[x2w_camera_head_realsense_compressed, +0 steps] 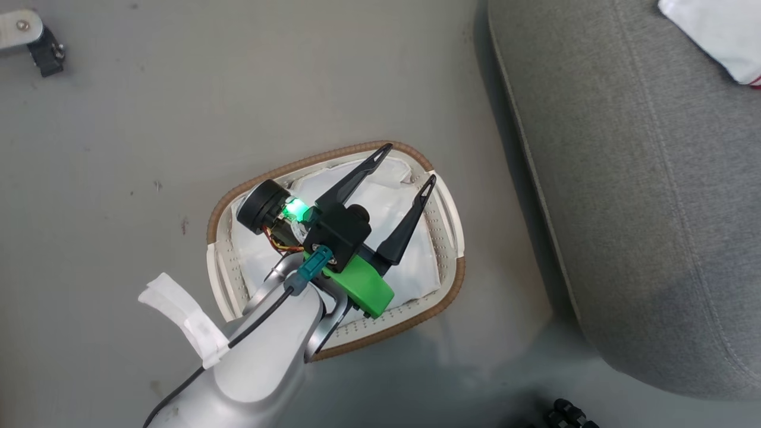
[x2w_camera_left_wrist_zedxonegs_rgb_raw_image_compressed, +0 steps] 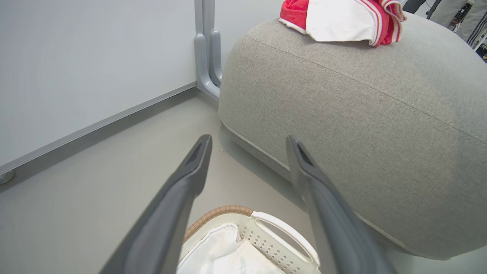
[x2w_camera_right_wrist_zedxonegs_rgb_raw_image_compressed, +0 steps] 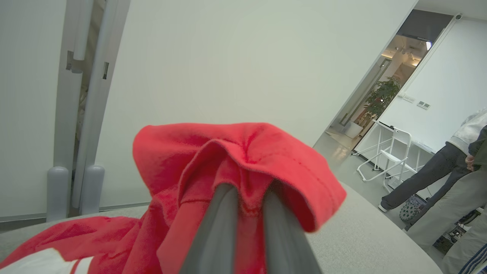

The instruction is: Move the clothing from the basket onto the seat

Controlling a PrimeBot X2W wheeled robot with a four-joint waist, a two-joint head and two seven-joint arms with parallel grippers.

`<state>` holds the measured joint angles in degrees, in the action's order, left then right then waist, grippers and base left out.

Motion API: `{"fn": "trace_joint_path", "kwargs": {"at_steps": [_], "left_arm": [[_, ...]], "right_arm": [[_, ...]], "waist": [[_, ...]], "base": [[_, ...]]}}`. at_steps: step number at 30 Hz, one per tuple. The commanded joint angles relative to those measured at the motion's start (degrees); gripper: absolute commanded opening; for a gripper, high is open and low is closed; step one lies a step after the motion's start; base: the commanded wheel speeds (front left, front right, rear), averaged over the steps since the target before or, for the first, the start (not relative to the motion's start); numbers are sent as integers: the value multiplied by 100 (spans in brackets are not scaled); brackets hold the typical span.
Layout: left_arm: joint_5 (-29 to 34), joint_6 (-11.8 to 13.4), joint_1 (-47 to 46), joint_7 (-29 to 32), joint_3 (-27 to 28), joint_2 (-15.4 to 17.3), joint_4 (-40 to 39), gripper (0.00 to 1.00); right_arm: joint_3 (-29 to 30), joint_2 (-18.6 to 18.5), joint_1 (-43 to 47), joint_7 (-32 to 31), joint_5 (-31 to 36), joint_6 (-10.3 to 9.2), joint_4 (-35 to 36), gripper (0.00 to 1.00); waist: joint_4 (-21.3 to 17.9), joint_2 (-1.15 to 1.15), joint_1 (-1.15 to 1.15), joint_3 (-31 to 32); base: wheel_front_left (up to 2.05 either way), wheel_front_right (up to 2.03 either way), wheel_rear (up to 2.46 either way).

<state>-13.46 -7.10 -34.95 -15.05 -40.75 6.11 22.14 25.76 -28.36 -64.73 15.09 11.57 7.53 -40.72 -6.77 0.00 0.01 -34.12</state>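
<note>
The white basket (x2w_camera_head_realsense_compressed: 453,226) with its brown rim stands on the grey floor, its white lining (x2w_camera_head_realsense_compressed: 386,202) showing inside. My left gripper (x2w_camera_head_realsense_compressed: 409,163) hovers over it, open, with nothing between its fingers. The left wrist view has the same open gripper (x2w_camera_left_wrist_zedxonegs_rgb_raw_image_compressed: 249,140) above the basket's handle (x2w_camera_left_wrist_zedxonegs_rgb_raw_image_compressed: 283,230), facing the grey seat (x2w_camera_left_wrist_zedxonegs_rgb_raw_image_compressed: 361,114). Red and white clothing (x2w_camera_left_wrist_zedxonegs_rgb_raw_image_compressed: 342,19) lies on top of the seat. My right gripper (x2w_camera_right_wrist_zedxonegs_rgb_raw_image_compressed: 247,190) is shut on a red garment (x2w_camera_right_wrist_zedxonegs_rgb_raw_image_compressed: 236,152) held just above the seat (x2w_camera_right_wrist_zedxonegs_rgb_raw_image_compressed: 361,236). A white part of the red and white clothing (x2w_camera_head_realsense_compressed: 713,30) lies on the seat (x2w_camera_head_realsense_compressed: 642,178).
The seat's rounded edge runs close to the basket's right side. A wall and a grey metal post (x2w_camera_left_wrist_zedxonegs_rgb_raw_image_compressed: 207,57) stand behind the seat. People's legs (x2w_camera_right_wrist_zedxonegs_rgb_raw_image_compressed: 437,179) and a white folding chair (x2w_camera_right_wrist_zedxonegs_rgb_raw_image_compressed: 392,152) are off to the right. A metal bracket (x2w_camera_head_realsense_compressed: 24,35) lies on the floor.
</note>
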Motion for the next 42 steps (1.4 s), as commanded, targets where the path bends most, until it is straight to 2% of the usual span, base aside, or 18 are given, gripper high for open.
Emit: {"fn": "trace_joint_path", "kwargs": {"at_steps": [1, 9, 10, 11, 12, 13, 14, 15, 20, 29, 37, 42], "left_arm": [[45, -27, -78, -18, 6, -2, -10, 100], [63, -30, -8, -18, 21, 43, 67, 100], [64, -30, 11, -19, 22, 59, 80, 100], [58, -31, 36, -18, 31, 77, 91, 100], [51, -31, 54, -19, 41, 97, 97, 100], [45, -32, 73, -18, 56, 125, 101, 100], [35, -32, 96, -18, 70, 142, 107, 100], [19, -32, 126, -18, 84, 151, 111, 100], [-4, 62, 206, -18, 226, 143, 14, 100], [-230, 63, 507, -18, 631, 40, -147, 100], [-262, 214, 889, -13, 1219, -78, -324, 100], [-274, 293, 1243, -13, 1632, -135, -302, 100]], "right_arm": [[74, 79, 130, 10, 84, -8, -99, 0], [241, 522, 561, 10, 464, -8, -578, 0], [247, 558, 583, 10, 480, -8, -575, 6], [239, 600, 616, 10, 518, -8, -577, 25], [212, 654, 649, 11, 536, -8, -593, 34], [188, 708, 667, 11, 527, -8, -604, 67], [166, 739, 690, 11, 515, -8, -602, 87], [133, 766, 720, 11, 505, -8, -587, 100], [-178, 903, 947, 11, 368, -8, -399, 100], [-1012, 1058, 1397, 11, -72, -8, 77, 100], [-1651, 1256, 1556, 11, -354, -8, 459, 100], [-1909, 1597, 1846, 11, -579, -8, 704, 100]], "waist": [[291, 0, -1, -345], [236, 0, -1, -346], [216, 0, -1, -327], [189, 0, -1, -301], [166, 0, -1, -272], [139, 0, -1, -238], [117, 0, -1, -204], [95, 0, -1, -158], [10, 0, -1, 84], [-36, 0, -1, 761], [178, 0, -1, 1561], [392, 0, -1, 2052]], "base": [[0, 0, 0], [0, 0, 0], [0, 0, 0], [0, 0, 0], [0, 0, 0], [0, 0, 0], [0, 0, 0], [0, 0, 0], [0, 0, 0], [0, 0, 0], [0, 0, 0], [0, 0, 0]]}}
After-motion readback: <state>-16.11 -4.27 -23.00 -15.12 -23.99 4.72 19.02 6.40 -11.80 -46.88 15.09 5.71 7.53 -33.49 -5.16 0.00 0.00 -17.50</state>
